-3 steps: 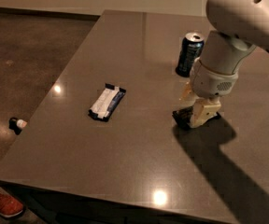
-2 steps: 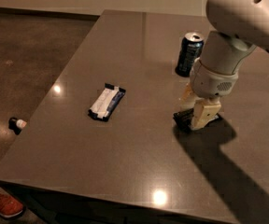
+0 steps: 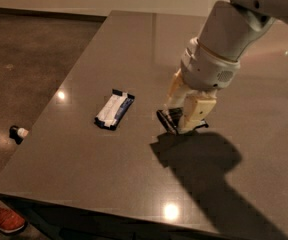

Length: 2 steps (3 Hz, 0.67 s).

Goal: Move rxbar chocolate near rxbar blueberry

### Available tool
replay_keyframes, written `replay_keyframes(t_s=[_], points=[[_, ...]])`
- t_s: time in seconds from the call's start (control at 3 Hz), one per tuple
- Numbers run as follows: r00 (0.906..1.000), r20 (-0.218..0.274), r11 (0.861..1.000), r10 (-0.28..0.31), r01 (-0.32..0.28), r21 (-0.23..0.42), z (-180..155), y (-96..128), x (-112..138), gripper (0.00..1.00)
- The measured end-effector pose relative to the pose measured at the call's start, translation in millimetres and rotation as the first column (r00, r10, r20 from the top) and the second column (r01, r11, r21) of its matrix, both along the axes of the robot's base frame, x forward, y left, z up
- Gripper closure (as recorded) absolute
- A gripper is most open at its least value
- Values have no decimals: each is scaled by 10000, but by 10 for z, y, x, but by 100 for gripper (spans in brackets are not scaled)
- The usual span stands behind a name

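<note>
rxbar chocolate [image 3: 165, 119] clamped in hand [image 3: 179, 120], near but apart from rxbar blueberry [image 3: 115, 109].

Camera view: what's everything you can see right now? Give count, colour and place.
table: one, glossy grey-brown, fills most of the view
rxbar blueberry: one, dark blue with white panel, flat on table, left of centre
rxbar chocolate: one, black, table centre, in the gripper
small object: one, dark and white, floor left of table
shoe: one, red, bottom-left floor
arm: one, white, upper right
gripper: one, cream, shut on rxbar chocolate
</note>
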<state>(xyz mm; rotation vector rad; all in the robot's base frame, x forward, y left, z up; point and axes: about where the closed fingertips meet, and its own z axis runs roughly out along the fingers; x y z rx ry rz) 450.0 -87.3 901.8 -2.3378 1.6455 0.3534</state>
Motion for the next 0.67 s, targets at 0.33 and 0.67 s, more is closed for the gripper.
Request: replay_keyframes(t_s=[0.33, 0.67], points=[[9961, 122, 9921, 870, -877, 901, 239, 560, -249, 100], [9933, 154, 9875, 1148, -1158, 1065, 205, 811, -341, 100]])
